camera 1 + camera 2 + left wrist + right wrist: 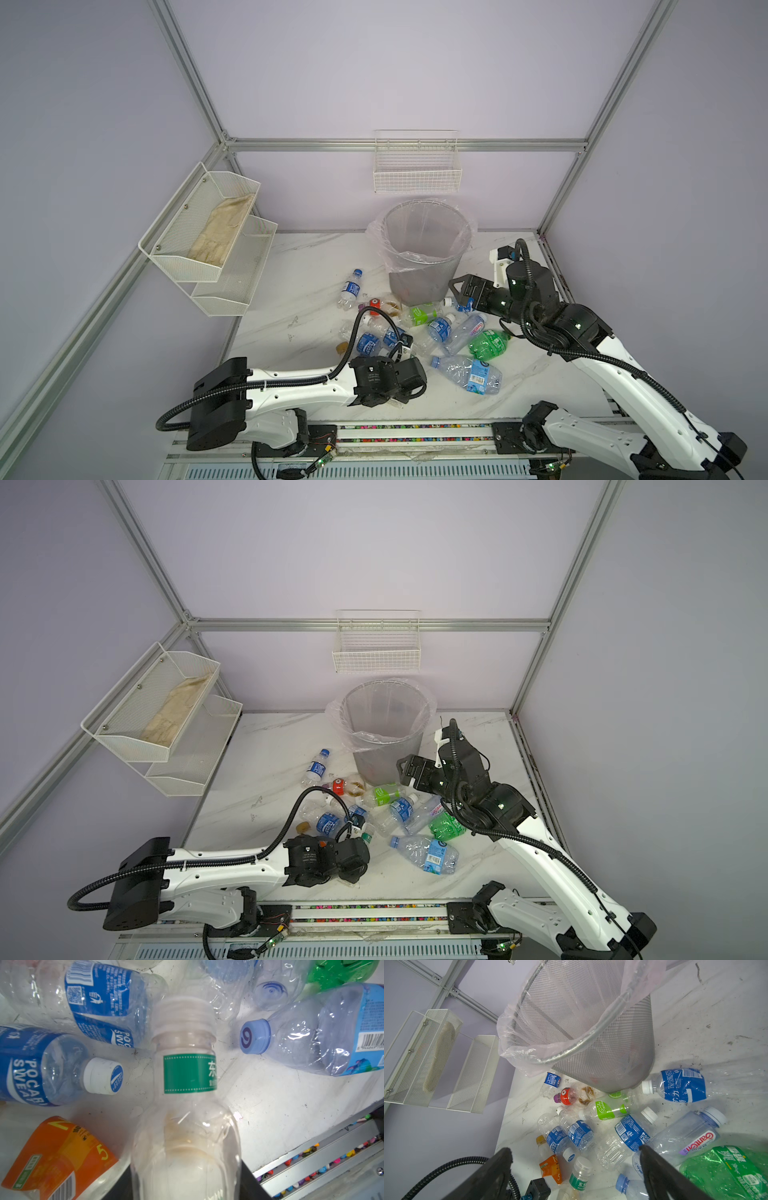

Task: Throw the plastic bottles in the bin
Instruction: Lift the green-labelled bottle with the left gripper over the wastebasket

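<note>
Several plastic bottles lie in a heap on the white marble table in front of the bin (424, 282) (386, 758), a grey mesh basket lined with a clear bag. My left gripper (187, 1178) is shut on a clear bottle with a green neck label (189, 1073) (580, 1176), its black jaws pressed against both sides of the body. My right gripper (457, 291) (574, 1150) hangs open beside the bin's right wall, above the heap, holding nothing. A green bottle (490, 343) and a large clear bottle with a light blue label (467, 374) lie at the near right.
One blue-labelled bottle (351, 289) lies apart, left of the bin. A white mesh shelf (208, 232) holding a cloth hangs on the left wall. A white wire basket (417, 170) hangs on the back wall. A rail (415, 428) runs along the table's front edge.
</note>
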{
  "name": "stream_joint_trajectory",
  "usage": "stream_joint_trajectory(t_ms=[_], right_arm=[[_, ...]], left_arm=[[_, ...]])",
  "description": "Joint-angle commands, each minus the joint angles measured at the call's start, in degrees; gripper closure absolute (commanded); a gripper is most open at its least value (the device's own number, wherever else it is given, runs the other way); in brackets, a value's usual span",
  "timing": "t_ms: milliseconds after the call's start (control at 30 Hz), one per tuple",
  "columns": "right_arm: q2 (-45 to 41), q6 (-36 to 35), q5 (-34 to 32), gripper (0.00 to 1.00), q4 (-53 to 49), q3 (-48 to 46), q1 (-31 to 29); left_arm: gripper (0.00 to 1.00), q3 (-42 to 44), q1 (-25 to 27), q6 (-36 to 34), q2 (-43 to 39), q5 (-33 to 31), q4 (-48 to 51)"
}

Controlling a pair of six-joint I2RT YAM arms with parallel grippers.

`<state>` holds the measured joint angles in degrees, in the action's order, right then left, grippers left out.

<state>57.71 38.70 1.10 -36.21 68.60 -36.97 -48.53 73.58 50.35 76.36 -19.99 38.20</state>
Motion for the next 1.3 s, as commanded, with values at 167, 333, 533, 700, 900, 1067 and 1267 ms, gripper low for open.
stream_joint_trajectory(t_ms=[167,333,533,700,900,1067,1267], right_arm=[[-2.0,4.5,1.9,0.03,2.3,-1.6,-0.1],[1.2,2.0,3.5,0.02,2.9,-1.0,-0.1],[1.8,0.7,2.2,0.02,2.3,-0.6,0.0],[0.6,0.3,-0.1,0.02,-2.3,1.4,-0.1],[-5.1,3.4,-7.0,0.03,-5.9,-1.1,0.0],[-7.7,6.0,-5.5,0.02,-3.6,-5.4,-0.1],[-3.7,3.4,-2.8,0.03,-2.7,-5.6,-0.1]], left_arm=[[0.60,-9.0,0.2,-1.7,-4.6,-2.6,3.3],[0.61,-9.8,0.1,-0.5,-8.2,-5.7,5.9],[0.60,-13.1,0.2,-0.5,-9.9,-7.2,9.0],[0.60,-16.2,0.2,-0.8,-12.0,-8.4,9.1],[0.60,-21.6,0.2,-6.1,-12.7,-9.7,9.3],[0.61,-29.2,0.1,-12.5,-12.9,-12.5,10.4],[0.60,-43.3,-1.2,-22.0,-8.8,-14.6,12.5]])
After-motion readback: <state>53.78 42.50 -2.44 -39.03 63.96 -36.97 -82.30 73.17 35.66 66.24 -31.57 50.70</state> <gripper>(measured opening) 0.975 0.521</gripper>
